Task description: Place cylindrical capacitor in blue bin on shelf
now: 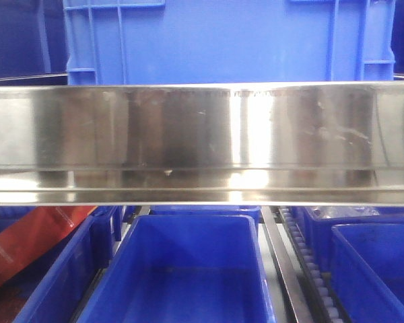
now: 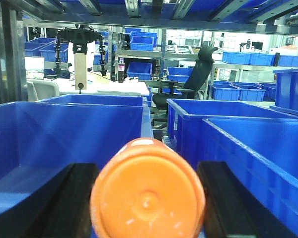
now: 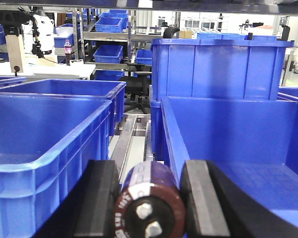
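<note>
Up close, my right gripper [image 3: 149,201] clamps capacitor [image 3: 150,196]: dark purple can, screw terminals toward camera, black fingers [image 3: 97,198] tight on both sides. Capacitor sits before gap between left blue bin [image 3: 44,148] and right blue bin [image 3: 228,139], in neither bin. Grey track [image 3: 131,141] runs up gap; tall bin [image 3: 218,64] stands behind. My left gripper [image 2: 148,203] pinches orange cylinder [image 2: 148,188] between black pads, blue bins beyond it. Front camera: shiny shelf rail [image 1: 202,128], open bin [image 1: 188,269] below.

black office chair [image 2: 202,69] | white desk [image 2: 114,88] | far racks [image 3: 105,35] stacked with crates [image 3: 108,53]
</note>
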